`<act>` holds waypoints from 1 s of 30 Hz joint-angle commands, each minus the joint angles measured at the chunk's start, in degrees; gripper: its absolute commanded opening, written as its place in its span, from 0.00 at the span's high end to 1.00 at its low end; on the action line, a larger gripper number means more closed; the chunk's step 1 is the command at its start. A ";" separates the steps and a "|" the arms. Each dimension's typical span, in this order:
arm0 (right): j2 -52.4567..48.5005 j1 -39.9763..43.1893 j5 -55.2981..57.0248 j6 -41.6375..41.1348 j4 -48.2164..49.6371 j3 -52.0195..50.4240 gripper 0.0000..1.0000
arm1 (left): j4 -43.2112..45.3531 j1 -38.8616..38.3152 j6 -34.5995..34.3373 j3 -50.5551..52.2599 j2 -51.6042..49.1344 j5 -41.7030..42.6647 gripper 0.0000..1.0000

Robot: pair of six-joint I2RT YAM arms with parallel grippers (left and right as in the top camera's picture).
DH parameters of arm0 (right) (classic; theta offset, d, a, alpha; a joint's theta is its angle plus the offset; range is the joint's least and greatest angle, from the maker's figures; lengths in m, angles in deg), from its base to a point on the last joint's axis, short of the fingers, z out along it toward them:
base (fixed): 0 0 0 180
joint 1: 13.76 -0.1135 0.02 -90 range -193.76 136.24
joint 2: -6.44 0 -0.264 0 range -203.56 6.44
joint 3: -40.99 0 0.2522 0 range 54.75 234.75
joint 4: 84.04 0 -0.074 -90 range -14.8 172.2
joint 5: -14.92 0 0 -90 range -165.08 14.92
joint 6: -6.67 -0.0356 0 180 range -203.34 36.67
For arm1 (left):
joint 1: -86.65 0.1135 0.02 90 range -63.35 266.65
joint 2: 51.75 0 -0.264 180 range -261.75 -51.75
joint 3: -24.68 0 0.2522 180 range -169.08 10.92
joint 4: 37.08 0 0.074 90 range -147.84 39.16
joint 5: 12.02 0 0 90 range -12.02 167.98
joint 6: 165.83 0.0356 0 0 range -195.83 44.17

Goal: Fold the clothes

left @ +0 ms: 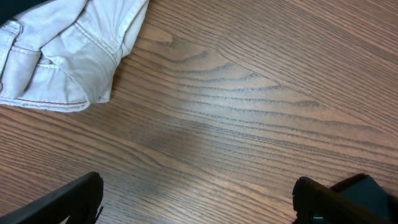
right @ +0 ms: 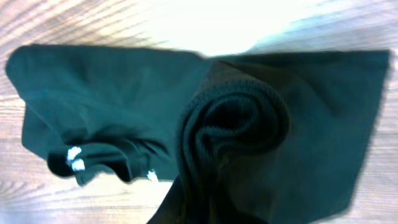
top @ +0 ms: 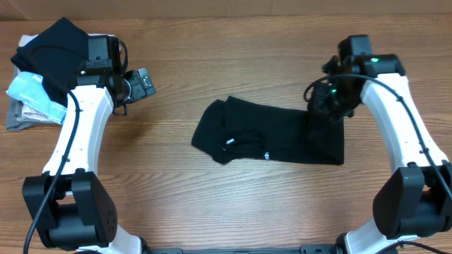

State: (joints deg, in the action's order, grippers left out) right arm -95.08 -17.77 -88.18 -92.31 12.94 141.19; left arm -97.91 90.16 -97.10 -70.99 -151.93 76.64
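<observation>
The right end effector (top: 326,106) was pinched shut on a bunched fold at the right edge of the black shirt (top: 272,134). The shirt lay mid-surface (top: 212,204) as a rough rectangle, its left end rumpled. The left end effector (top: 143,83) gaped wide over bare wood beside a beige garment (left: 62,50), holding nothing. Folding looked partway done, with a further fold and tidying probably left. The shirt's small white marks were illegible.

The shirt (top: 275,137) is soft matt black cloth, the table (left: 249,93) grained wood, the beige garment (left: 68,50) stitched cloth.
</observation>
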 commanded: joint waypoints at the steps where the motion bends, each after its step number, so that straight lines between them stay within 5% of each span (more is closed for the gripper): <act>1: 0.02 -2.43 -0.72 -2.64 2.49 -1.99 0.96 | 0.15 0.22 -0.81 -0.79 0.90 -0.57 0.00; 19: -1.42 -6.93 -0.52 -4.72 5.75 -2.91 0.96 | 0.15 0.22 -0.81 -0.79 0.90 -0.57 0.00; 26: -1.42 -6.93 -1.73 -4.83 4.94 -2.91 0.72 | 0.15 0.22 -0.81 -0.79 0.90 -0.57 0.00; 30: -1.44 -6.93 -3.85 -4.81 4.31 -2.91 0.68 | 0.15 0.22 -0.81 -0.79 0.90 -0.57 0.00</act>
State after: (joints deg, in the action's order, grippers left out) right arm -96.61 -24.35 -89.89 -97.01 17.40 138.63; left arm -97.91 90.16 -97.10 -70.99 -151.93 76.64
